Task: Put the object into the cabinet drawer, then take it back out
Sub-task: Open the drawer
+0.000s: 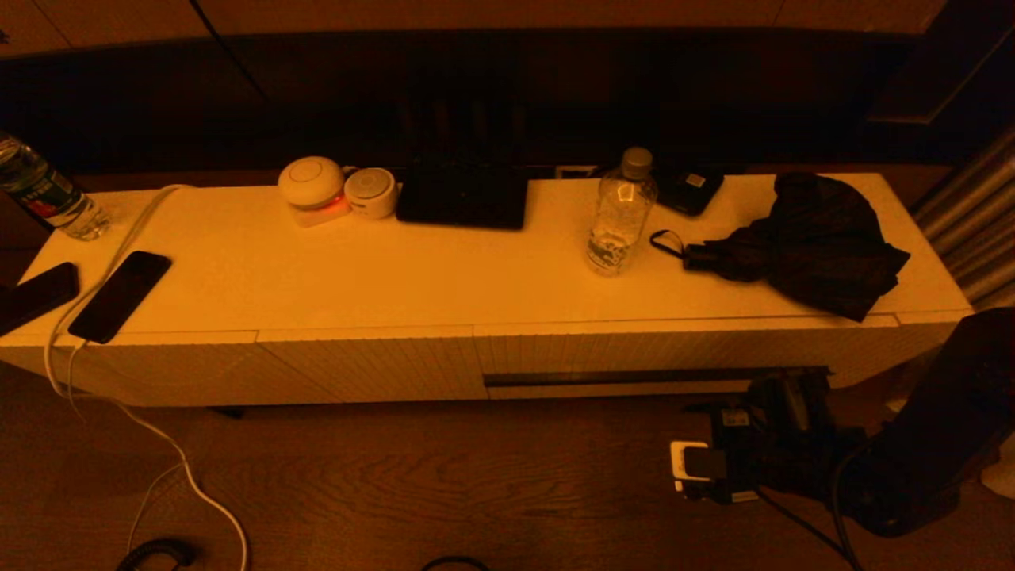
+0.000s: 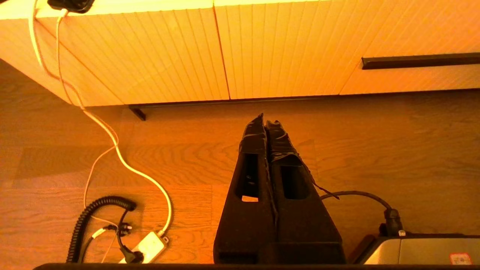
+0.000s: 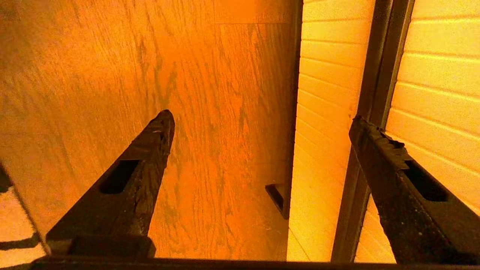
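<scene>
The cabinet drawer (image 1: 674,353) is shut; its ribbed white front carries a long dark handle slot (image 1: 634,377). My right gripper (image 1: 781,390) hangs low at the slot's right end, open and empty (image 3: 260,119). One of its fingers (image 3: 378,150) lies in front of the slot (image 3: 378,75), and the other is over the floor. A clear water bottle (image 1: 621,214) and a folded black umbrella (image 1: 809,242) rest on the cabinet top above the drawer. My left gripper (image 2: 267,122) is shut on nothing, above the floor and facing the slotless panels, with the drawer (image 2: 412,78) off to one side.
On the cabinet top (image 1: 444,270) lie two dark phones (image 1: 119,295), a white cable (image 1: 103,270), a second bottle (image 1: 47,198), two round white devices (image 1: 313,186) and a black flat box (image 1: 464,194). A power strip (image 2: 146,247) and cords lie on the wooden floor.
</scene>
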### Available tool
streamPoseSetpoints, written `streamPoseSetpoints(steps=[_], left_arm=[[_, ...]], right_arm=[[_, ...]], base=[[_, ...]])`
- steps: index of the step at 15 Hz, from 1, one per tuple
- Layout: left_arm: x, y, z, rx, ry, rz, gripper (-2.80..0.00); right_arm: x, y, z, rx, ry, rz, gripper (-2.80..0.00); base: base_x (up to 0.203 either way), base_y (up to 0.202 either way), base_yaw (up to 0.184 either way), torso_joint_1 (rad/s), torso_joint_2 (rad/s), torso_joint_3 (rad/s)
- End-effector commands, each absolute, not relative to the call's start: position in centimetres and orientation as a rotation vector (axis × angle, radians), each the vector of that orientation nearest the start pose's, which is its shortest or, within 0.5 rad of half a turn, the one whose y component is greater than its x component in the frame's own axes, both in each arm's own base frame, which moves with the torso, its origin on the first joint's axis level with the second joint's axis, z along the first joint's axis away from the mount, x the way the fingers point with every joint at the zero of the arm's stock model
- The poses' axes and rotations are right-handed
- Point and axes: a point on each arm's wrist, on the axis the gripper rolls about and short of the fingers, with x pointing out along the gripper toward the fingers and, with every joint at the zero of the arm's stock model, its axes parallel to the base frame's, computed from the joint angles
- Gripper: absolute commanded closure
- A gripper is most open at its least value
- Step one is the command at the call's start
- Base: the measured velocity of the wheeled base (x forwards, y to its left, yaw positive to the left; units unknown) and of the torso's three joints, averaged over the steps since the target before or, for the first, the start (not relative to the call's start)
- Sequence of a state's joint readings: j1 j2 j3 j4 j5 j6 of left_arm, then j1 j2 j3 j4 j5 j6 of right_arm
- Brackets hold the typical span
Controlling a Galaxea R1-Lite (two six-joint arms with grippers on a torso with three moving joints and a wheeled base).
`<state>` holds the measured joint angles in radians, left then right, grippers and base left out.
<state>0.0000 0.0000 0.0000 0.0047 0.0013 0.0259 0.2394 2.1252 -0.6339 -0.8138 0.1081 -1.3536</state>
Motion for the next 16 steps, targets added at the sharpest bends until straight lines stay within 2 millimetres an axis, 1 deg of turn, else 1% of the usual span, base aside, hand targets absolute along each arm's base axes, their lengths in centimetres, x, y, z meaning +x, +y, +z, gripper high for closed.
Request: streamPoseSetpoints(steps=[1,4,6,10,14,16], left_arm=[[-2.3,0.0,7.5,0.026,0.005,0.001,0.00],[-2.3,0.0,7.5,0.026,0.005,0.001,0.00],[-2.3,0.0,7.5,0.026,0.005,0.001,0.00],[-2.3,0.0,7.5,0.026,0.005,0.001,0.00],[-2.3,0.0,7.5,0.026,0.005,0.001,0.00],[-2.3,0.0,7.5,0.026,0.005,0.001,0.00]], right_arm=[[32.2,8.0,1.8,-1.337,0.346,0.744,-2.80],[33.3,8.0,1.1,-1.354,0.329,0.731,-2.80],[34.1,8.0,1.1,-1.355,0.319,0.717,-2.80],[34.8,7.7,1.0,-1.356,0.317,0.703,-2.80],[36.2,7.3,1.4,-1.359,0.295,0.668,-2.80],[36.6,7.1,1.8,-1.365,0.283,0.653,-2.80]], base=[[0.000,0.000,0.000,0.000,0.00,0.000],[0.000,0.000,0.000,0.000,0.00,0.000],[0.000,0.000,0.000,0.000,0.00,0.000],[0.000,0.000,0.000,0.000,0.00,0.000],[0.000,0.000,0.000,0.000,0.00,0.000],[0.000,0.000,0.000,0.000,0.00,0.000]])
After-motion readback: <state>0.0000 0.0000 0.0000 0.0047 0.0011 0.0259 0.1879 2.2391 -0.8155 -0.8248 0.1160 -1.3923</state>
